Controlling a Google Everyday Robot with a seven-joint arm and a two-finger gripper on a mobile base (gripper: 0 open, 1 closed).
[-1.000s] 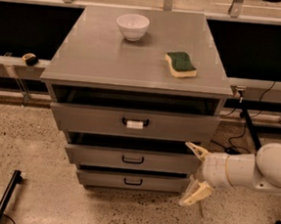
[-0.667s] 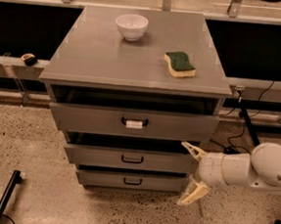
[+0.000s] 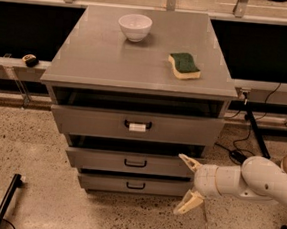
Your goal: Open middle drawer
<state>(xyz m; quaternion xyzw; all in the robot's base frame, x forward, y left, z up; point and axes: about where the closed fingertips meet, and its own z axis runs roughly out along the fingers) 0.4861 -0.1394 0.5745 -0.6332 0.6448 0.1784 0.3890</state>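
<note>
A grey cabinet [image 3: 142,66] has three drawer fronts. The middle drawer [image 3: 104,160] is grey and flat, with a small black loop handle [image 3: 135,163] and no tag. It stands slightly out from the cabinet, with a dark gap above it. My gripper [image 3: 187,185] is open at the drawer's right end, in front of the cabinet's lower right corner. One cream finger [image 3: 189,162] points up-left near the drawer's right edge, the other [image 3: 188,203] points down toward the floor. It holds nothing.
The top drawer [image 3: 92,122] carries a white tag [image 3: 137,127] on its handle; the bottom drawer [image 3: 107,183] is the shortest. A white bowl [image 3: 135,26] and a green-and-yellow sponge [image 3: 184,66] lie on top. Cables [image 3: 247,135] run at right, a black leg [image 3: 5,197] at lower left.
My gripper and arm have shifted a little to the left, toward the right end of the middle drawer. The drawers look unchanged.
</note>
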